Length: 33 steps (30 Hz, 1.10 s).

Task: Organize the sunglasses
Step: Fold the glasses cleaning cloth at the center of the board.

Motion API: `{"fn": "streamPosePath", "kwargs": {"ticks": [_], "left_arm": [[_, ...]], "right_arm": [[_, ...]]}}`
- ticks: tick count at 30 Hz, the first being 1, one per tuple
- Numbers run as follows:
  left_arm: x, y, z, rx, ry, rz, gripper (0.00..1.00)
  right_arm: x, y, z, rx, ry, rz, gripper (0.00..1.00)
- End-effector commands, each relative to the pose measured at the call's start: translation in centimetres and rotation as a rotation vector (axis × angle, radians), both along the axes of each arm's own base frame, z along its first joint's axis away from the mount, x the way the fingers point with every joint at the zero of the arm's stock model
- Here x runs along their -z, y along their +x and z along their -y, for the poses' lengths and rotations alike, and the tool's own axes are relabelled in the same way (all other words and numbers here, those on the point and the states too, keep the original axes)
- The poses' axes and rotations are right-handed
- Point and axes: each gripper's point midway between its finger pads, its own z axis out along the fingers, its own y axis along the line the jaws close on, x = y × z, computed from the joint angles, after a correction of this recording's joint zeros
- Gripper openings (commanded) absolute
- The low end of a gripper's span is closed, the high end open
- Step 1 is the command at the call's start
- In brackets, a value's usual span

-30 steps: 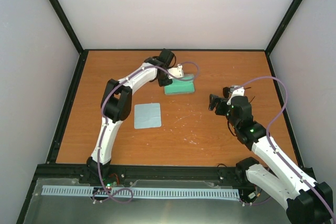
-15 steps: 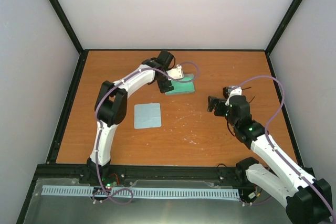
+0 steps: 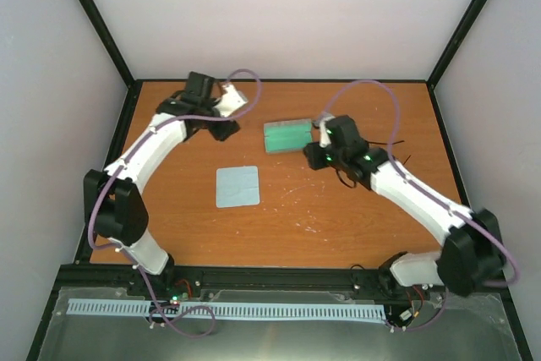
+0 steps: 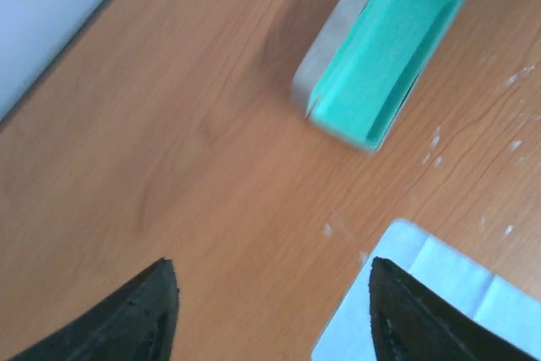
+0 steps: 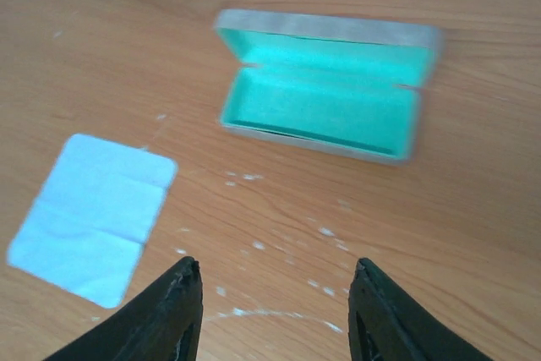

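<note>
The grey case (image 3: 287, 135) lies open at the back middle of the table, its mint-green inside (image 5: 325, 95) bare; the left wrist view shows this case (image 4: 380, 57) from its end. Of the sunglasses only thin black temple arms (image 3: 400, 155) show, sticking out from behind the right forearm. My left gripper (image 3: 224, 130) hangs left of the case, open with nothing between its fingers (image 4: 270, 266). My right gripper (image 3: 311, 158) sits just off the case's near right corner, also open and holding nothing (image 5: 277, 264).
A pale blue square cloth (image 3: 237, 186) lies flat on the wood, left of centre; it also shows as the cloth (image 5: 93, 217) and the cloth corner (image 4: 448, 293). White scuffs mark the tabletop (image 3: 304, 209). Black frame rails and pale walls close in the table.
The left arm has swung away from the case to the back left. The right arm has reached in from the right toward the case's near side.
</note>
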Motion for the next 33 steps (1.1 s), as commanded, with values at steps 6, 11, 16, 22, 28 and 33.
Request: {"fn": "streamPosePath", "kwargs": {"ticks": [6, 11, 16, 22, 28, 33], "left_arm": [[8.6, -3.8, -6.3, -0.136, -0.079, -0.247, 0.42], [10.2, -4.0, -7.4, -0.162, -0.106, -0.268, 0.41], [10.3, -2.8, -9.8, -0.238, -0.177, -0.296, 0.41], [9.9, -1.8, -11.7, -0.291, -0.226, -0.301, 0.41], [9.8, -1.6, -12.1, -0.303, -0.249, -0.308, 0.41], [9.9, -1.8, -12.1, -0.307, -0.258, -0.315, 0.41]], "right_arm": [[7.1, -0.2, -10.8, -0.335, -0.22, -0.315, 0.44], [10.2, 0.5, -14.2, -0.39, -0.3, -0.417, 0.45], [11.6, 1.8, -16.4, -0.389, -0.277, -0.472, 0.46], [12.9, 3.1, -17.9, -0.371, -0.274, -0.501, 0.46], [14.5, 3.9, -18.7, -0.36, -0.289, -0.529, 0.4], [15.1, 3.8, -18.3, -0.356, -0.317, -0.542, 0.4]]}}
